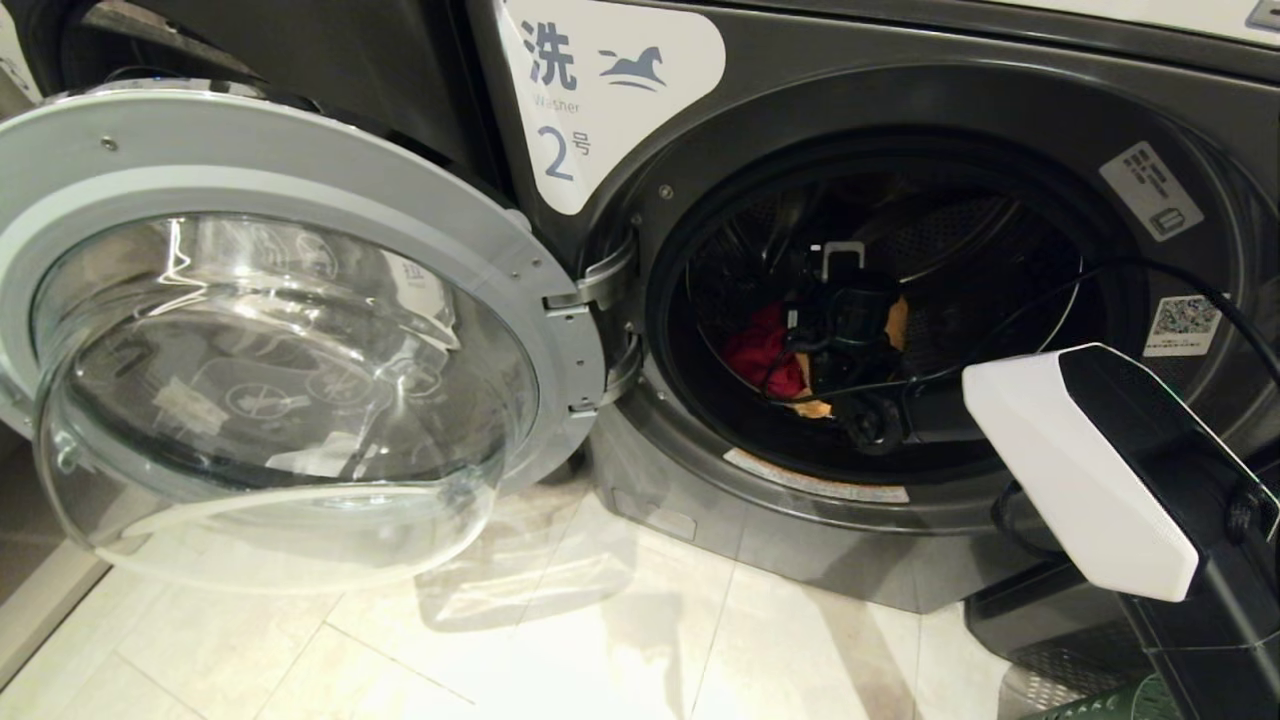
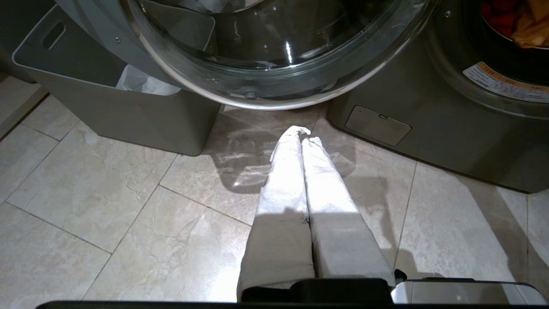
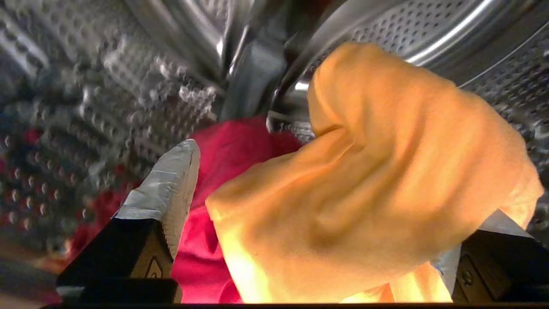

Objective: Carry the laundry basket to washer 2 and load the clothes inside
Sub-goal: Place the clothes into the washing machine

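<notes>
- Head view: washer 2 [image 1: 1000, 120] stands with its glass door [image 1: 270, 350] swung wide to the left. The right arm reaches through the opening, and the right pincer [image 1: 835, 320] is deep in the drum among the clothes [image 1: 765, 350], red and orange showing beside it. A corner of the green laundry basket [image 1: 1110, 700] peeks in on the floor at the lower right.
- Left wrist view: the left pincer [image 2: 303, 134] hangs closed and empty above the floor tiles [image 2: 107, 214], below the open door, near a grey bin [image 2: 128, 111].
- Right wrist view: the right pincer's fingers [image 3: 171, 189] are spread wide; the yellow-orange cloth [image 3: 364, 180] drapes loosely between them, over the pink-red garment [image 3: 231, 150], inside the drum.
</notes>
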Controlling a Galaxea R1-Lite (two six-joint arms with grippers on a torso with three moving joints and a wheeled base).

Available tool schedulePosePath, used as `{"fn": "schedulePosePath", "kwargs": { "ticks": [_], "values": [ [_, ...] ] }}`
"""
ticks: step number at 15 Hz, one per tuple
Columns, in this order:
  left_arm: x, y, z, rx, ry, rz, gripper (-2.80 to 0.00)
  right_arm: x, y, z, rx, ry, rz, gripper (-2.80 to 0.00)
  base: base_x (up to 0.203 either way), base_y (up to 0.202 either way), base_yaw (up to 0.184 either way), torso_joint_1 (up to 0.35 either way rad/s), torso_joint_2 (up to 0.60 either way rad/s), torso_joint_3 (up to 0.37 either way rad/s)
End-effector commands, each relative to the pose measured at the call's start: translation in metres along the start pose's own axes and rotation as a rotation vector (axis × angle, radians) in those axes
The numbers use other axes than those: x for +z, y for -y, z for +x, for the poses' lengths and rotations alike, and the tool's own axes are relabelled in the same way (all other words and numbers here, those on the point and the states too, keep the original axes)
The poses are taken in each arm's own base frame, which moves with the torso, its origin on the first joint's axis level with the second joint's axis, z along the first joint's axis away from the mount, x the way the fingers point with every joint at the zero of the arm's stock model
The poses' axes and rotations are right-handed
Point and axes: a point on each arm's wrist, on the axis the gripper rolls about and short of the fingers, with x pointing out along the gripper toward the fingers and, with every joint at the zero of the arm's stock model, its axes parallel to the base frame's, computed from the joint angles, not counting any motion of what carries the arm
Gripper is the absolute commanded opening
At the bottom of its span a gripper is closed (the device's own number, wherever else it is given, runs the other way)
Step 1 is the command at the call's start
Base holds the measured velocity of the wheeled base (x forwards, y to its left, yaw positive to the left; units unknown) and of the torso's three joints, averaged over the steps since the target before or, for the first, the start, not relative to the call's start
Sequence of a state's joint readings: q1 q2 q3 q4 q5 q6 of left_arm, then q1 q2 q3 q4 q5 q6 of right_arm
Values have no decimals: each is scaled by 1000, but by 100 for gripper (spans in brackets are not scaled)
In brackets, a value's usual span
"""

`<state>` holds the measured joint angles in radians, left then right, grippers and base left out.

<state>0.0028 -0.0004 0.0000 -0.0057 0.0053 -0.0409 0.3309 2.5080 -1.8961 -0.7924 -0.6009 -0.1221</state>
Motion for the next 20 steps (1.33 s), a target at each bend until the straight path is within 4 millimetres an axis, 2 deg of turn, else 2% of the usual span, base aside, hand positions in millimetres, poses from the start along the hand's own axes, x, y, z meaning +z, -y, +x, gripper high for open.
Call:
{"fn": "schedulePosePath", "kwargs": {
  "ticks": [1, 6, 9, 10, 14, 17, 20],
  "values": [
    [0, 0, 0, 1, 0, -1, -280, 6, 3, 1, -12, 23, 13, 0, 0, 0, 0, 0, 0, 0],
    [0, 0, 0, 1, 0, -1, -280, 14, 13, -11, 27, -50, 18, 0, 0, 0, 0, 0, 0, 0],
    [0, 0, 0, 1, 0, -1, -280, 50, 20, -17, 34, -13, 95, 0, 0, 0, 0, 0, 0, 0],
    [0, 0, 0, 0, 0, -1, -280, 53, 19, -20, 38, 2, 110, 0, 0, 0, 0, 0, 0, 0],
    [0, 0, 0, 1, -1, -1, -280, 30, 12, -17, 37, -29, 82, 0, 0, 0, 0, 0, 0, 0],
    [0, 0, 0, 1, 0, -1, -280, 35, 12, -16, 41, -17, 83, 0, 0, 0, 0, 0, 0, 0],
    [0, 0, 0, 1, 0, -1, -280, 22, 11, -17, 48, -120, 17, 0, 0, 0, 0, 0, 0, 0]
  ]
}}
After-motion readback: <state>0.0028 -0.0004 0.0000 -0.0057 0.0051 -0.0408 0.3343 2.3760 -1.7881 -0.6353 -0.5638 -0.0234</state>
